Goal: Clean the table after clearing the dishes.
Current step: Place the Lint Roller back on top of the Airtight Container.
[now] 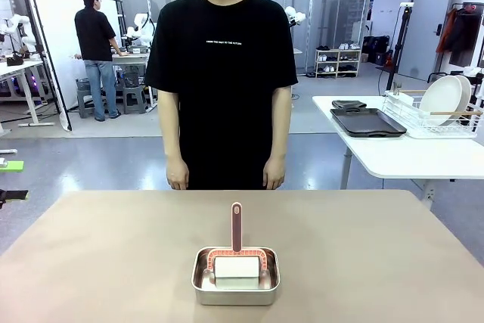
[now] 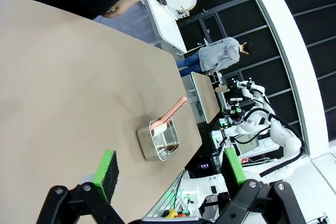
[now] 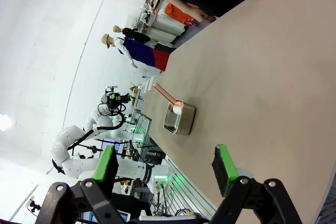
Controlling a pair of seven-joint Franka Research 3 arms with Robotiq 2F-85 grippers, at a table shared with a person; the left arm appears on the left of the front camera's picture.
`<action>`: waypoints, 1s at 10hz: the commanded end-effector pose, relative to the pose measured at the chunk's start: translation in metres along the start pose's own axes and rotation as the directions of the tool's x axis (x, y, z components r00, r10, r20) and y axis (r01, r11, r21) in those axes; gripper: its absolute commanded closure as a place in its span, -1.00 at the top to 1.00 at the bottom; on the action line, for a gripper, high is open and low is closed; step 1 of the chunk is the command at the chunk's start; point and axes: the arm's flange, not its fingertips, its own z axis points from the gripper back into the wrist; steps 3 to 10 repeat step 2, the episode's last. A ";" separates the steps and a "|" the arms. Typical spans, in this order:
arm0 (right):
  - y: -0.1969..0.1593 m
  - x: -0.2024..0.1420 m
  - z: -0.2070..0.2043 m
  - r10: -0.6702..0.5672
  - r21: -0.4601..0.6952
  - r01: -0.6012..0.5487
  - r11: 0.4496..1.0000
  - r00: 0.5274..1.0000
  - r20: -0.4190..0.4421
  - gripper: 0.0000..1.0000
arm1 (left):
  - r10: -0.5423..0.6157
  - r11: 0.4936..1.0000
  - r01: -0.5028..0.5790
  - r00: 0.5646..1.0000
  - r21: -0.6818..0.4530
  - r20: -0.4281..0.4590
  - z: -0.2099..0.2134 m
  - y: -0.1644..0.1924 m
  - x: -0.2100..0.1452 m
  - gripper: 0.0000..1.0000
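Note:
The tan table (image 1: 106, 247) carries a small steel pan (image 1: 236, 276) near its front edge. In the pan lies a pink-handled white roller whose handle sticks up. The dishes (image 1: 445, 98), white plates, stand in a wire rack on a white side table at the right, beside a dark tray (image 1: 368, 122). My left gripper (image 2: 169, 169) hangs open above the table, with the pan (image 2: 157, 141) ahead of it. My right gripper (image 3: 165, 163) is open too, above the table and short of the pan (image 3: 179, 119). Neither holds anything.
A person in a black shirt stands at the table's far edge, hands (image 1: 177, 179) hanging at the sides. The white side table (image 1: 408, 158) stands off to the right, apart from the tan one. Other people stand farther back.

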 end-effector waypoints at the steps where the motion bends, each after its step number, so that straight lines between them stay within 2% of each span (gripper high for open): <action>1: 0.003 -0.003 -0.001 0.004 0.007 -0.004 1.000 1.000 0.006 0.85 | -0.004 1.000 0.004 1.000 -0.001 0.001 0.002 -0.002 -0.003 1.00; 10: 0.003 -0.003 -0.001 0.004 0.007 -0.004 1.000 1.000 0.006 0.85 | -0.004 1.000 0.004 1.000 -0.001 0.001 0.002 -0.002 -0.003 1.00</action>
